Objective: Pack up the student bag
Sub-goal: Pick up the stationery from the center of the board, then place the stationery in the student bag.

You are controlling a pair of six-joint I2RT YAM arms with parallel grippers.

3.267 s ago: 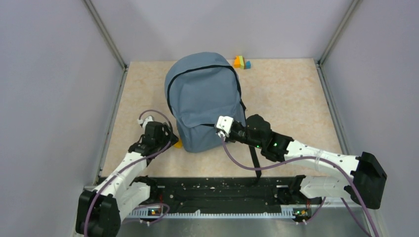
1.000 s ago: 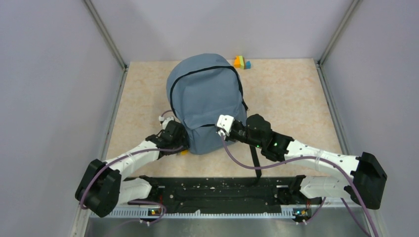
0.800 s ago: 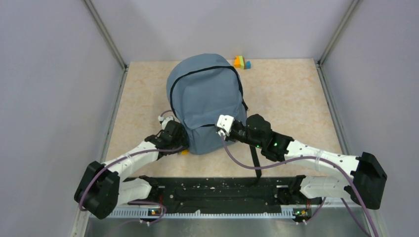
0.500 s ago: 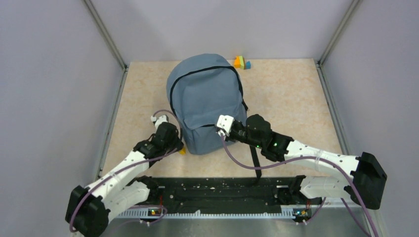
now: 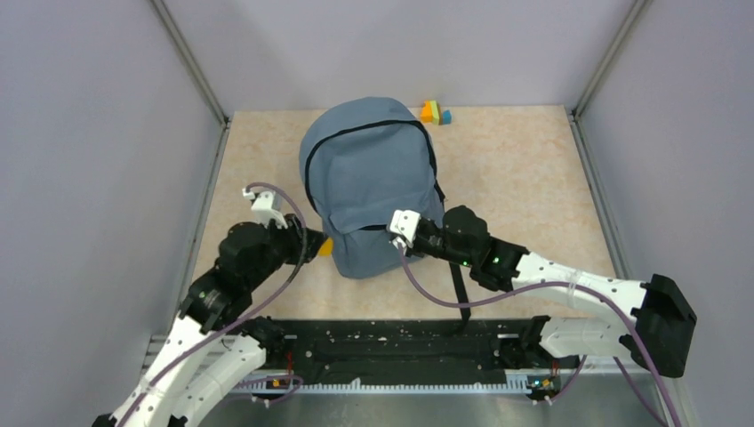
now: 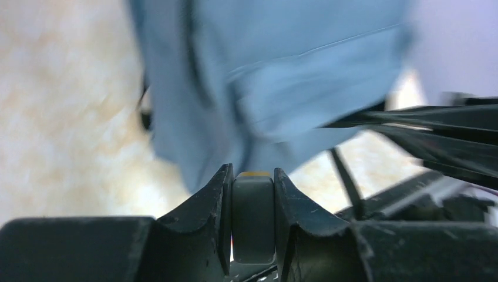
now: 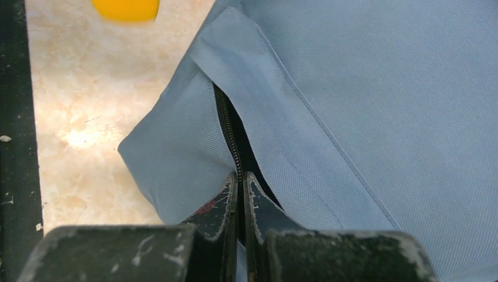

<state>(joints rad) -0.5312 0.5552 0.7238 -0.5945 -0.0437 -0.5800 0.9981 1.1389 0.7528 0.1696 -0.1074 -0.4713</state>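
Backpack [image 5: 369,191] first: soft grey-blue cloth, a black zip arching round its upper part, a flap across the front pocket and a black strap [image 5: 458,289] trailing toward my side. It lies on the table [image 5: 533,178], left of centre, with its top toward the far wall. My right gripper [image 5: 400,228] is clenched on the backpack's pocket zip [image 7: 230,132]. The fingers hide whether they pinch the pull or only the cloth. My left gripper [image 5: 313,247] grasps a yellow block [image 5: 325,246] just beside the bag's lower left corner. The left wrist view is blurred, and there the block shows a dark face with a yellow top edge. A few small coloured blocks [image 5: 435,112] sit near the bag's top.
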